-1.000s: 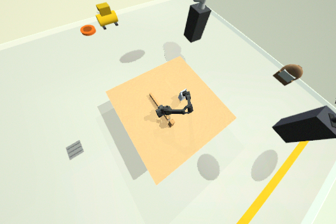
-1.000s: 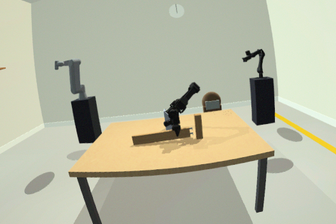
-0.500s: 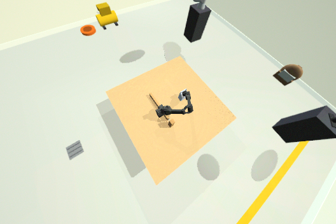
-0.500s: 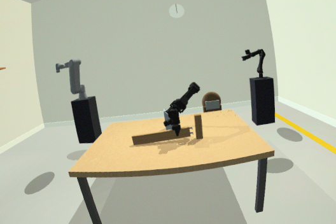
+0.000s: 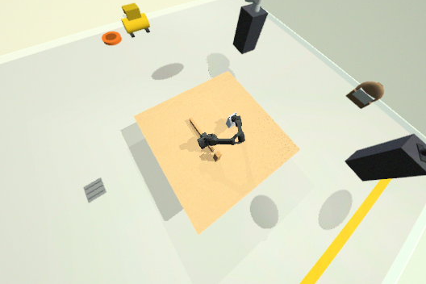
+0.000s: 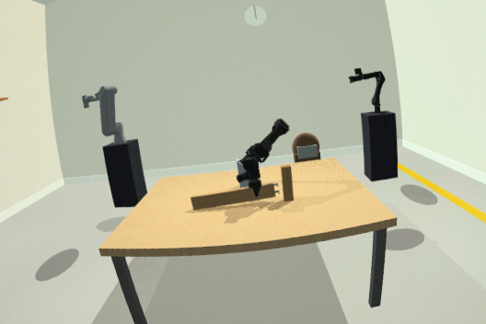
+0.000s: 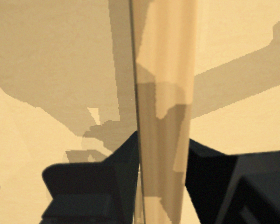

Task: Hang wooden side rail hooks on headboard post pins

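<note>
The wooden side rail (image 5: 195, 126) (image 6: 216, 200) (image 7: 163, 65) is tilted: its hook end is raised and its far end is low, at the table top. My gripper (image 6: 257, 193) (image 7: 153, 133) is shut on the rail near its hook end, one finger on each side. Two steel hooks (image 6: 276, 189) stick out from the raised end toward the headboard post (image 5: 217, 156) (image 6: 287, 183), with a small gap between hooks and post. The post stands upright on the table. Its slot and pins are hidden in these views.
The arm (image 5: 226, 141) reaches over the wooden table (image 5: 169, 122) (image 6: 152, 231) from its base (image 5: 231, 120). The post stands just beyond the rail's hook end. Two dark pedestals (image 5: 250, 29) (image 6: 380, 145) and a brown chair (image 6: 306, 145) stand off the table.
</note>
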You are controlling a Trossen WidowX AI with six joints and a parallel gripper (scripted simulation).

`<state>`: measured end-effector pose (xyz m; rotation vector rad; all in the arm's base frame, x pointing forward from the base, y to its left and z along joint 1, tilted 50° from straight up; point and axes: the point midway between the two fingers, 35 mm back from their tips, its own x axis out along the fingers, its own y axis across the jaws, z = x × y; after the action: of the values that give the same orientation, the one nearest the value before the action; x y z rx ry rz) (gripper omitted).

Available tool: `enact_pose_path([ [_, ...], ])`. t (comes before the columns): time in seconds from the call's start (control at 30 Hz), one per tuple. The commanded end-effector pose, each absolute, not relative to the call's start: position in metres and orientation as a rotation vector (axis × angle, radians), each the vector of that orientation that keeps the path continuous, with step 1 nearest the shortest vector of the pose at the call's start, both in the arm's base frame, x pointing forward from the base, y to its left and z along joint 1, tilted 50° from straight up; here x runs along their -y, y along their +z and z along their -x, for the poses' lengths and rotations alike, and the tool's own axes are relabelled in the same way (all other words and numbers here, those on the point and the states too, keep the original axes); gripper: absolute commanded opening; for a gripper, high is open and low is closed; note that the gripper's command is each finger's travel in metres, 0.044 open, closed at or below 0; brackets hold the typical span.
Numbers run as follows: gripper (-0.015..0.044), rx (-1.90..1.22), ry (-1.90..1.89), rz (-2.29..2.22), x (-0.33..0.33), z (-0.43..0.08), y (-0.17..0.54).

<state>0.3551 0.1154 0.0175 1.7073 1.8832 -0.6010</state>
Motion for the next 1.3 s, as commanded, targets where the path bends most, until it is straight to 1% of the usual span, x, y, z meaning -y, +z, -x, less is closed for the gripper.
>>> enact_pose_path([
  [0.0, 0.0, -1.866, -0.591, -1.711, -0.111, -0.3583, 0.0204],
  [1.27, 0.0, -1.866, -0.591, -1.711, -0.113, -0.3607, 0.0224],
])
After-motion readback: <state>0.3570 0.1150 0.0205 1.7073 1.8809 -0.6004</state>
